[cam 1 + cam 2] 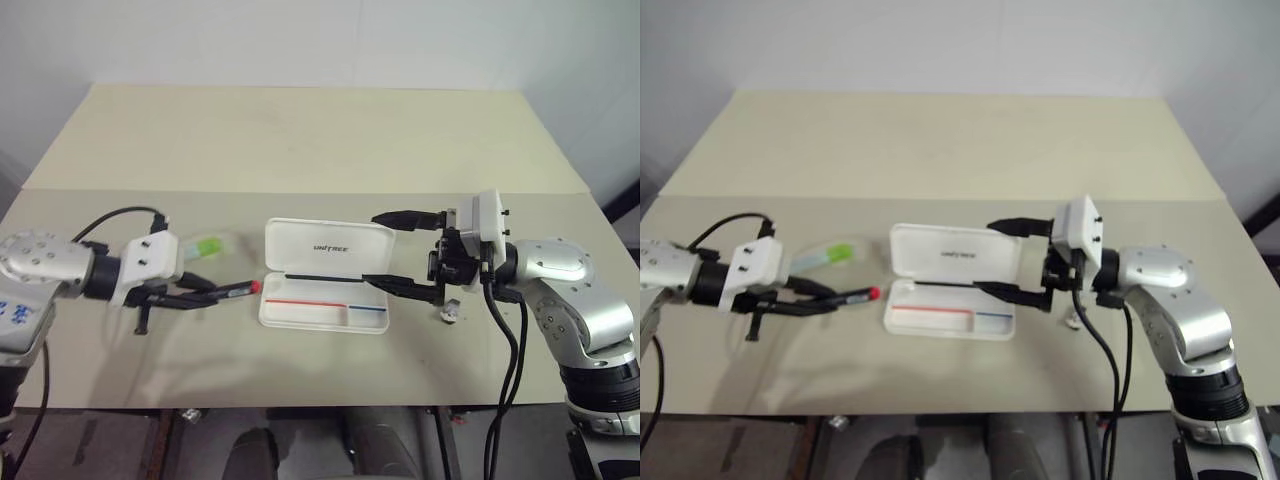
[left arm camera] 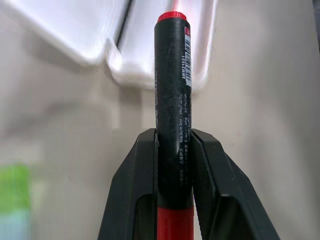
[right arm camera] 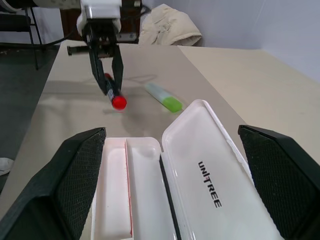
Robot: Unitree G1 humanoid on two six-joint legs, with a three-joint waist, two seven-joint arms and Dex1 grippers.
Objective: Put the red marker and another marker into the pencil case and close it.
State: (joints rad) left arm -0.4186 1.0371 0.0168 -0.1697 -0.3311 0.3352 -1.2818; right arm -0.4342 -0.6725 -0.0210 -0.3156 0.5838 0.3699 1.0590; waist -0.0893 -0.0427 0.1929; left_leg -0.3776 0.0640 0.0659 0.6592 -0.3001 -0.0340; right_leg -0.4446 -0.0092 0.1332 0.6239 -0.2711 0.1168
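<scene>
The red marker [image 1: 232,290] is clamped in the left claw [image 1: 190,291]; the right claw [image 1: 400,250] is spread apart; placement into the open pencil case [image 1: 325,275] is needed next.

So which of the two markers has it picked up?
The red marker, black with a red end, is clamped in the left fingers above the table. The pale green marker lies untouched on the table behind it.

Red marker [image 1: 232,290] lifted beside open white pencil case [image 1: 325,287]; green marker [image 1: 207,246] lying behind.
</scene>
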